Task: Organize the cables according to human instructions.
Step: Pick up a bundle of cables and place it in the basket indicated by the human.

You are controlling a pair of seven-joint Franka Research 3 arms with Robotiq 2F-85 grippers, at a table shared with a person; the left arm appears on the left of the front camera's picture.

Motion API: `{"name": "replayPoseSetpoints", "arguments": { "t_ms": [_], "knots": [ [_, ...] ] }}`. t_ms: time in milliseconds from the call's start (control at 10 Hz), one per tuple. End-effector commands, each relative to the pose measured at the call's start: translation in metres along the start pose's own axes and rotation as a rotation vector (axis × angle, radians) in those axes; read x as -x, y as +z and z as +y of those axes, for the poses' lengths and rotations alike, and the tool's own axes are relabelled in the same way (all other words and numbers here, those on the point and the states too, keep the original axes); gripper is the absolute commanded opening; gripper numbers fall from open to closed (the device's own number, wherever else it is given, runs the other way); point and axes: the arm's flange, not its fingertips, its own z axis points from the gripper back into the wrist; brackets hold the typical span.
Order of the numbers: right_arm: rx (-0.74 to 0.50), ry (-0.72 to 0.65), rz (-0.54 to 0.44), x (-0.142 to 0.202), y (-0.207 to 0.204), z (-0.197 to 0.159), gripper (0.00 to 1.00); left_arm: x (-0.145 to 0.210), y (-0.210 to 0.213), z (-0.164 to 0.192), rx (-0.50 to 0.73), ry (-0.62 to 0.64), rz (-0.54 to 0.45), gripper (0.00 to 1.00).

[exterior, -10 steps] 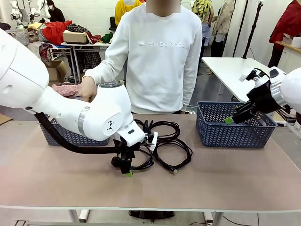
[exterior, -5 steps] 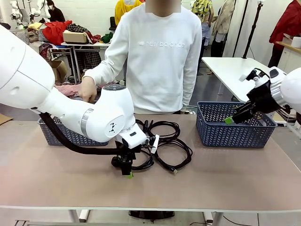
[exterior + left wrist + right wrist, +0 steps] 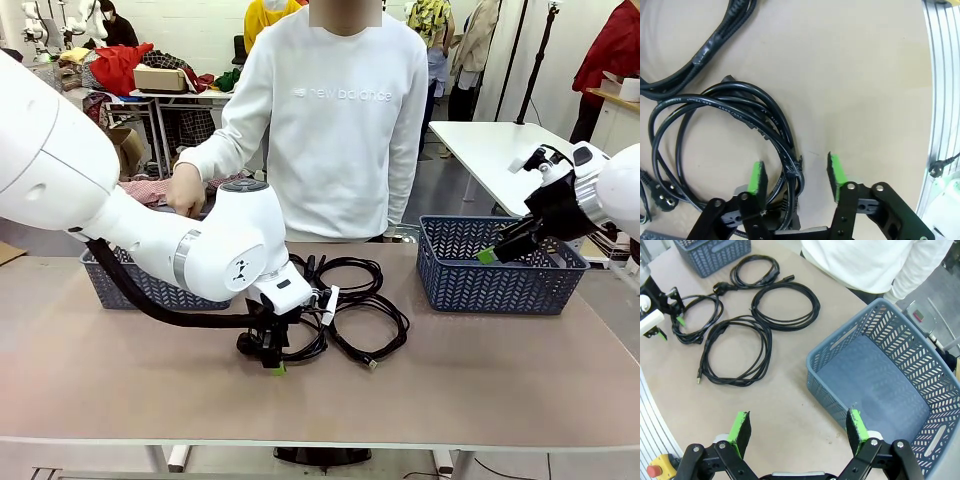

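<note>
Right wrist view, for progress: barely begun. Counts four cables (image 3: 756, 304) lying loose on the table (image 3: 785, 395) between the two baskets, none sorted. Nothing inside the right basket (image 3: 837, 395); cannot see into the left basket (image 3: 715, 255) well enough to judge.

Left wrist view: left gripper (image 3: 795, 172) down at the table, pincer part-way apart and astride the nearest coil (image 3: 775, 127). Cord lying against one green pad (image 3: 757, 177) with a gap to the other, so not clamped and not lifted. Right gripper (image 3: 797, 432) wide, holding nothing, hanging above the table by the right basket.

Left to do, by estimate: grip this coil, carry it, drop it where the person directs, then deal with the other three.

Writing: "new balance" across the person's white sweatshirt (image 3: 340, 93). White print along the coil's jacket, probably a rating, too small to read surely.
</note>
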Motion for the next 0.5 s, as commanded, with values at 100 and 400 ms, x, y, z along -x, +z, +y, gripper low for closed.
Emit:
{"name": "replayPoseSetpoints", "arguments": {
  "t_ms": [100,400],
  "knots": [
    [-0.005,-0.004,-0.008,0.0005,-0.0014,-0.0016,1.00,-0.0023,-0.0029,0.0046,0.007,-0.005,0.022,0.36],
    [-0.005,-0.004,-0.008,0.0005,-0.0014,-0.0016,1.00,-0.0020,-0.0048,0.0055,0.016,-0.016,0.031,0.04]
  ]
}}
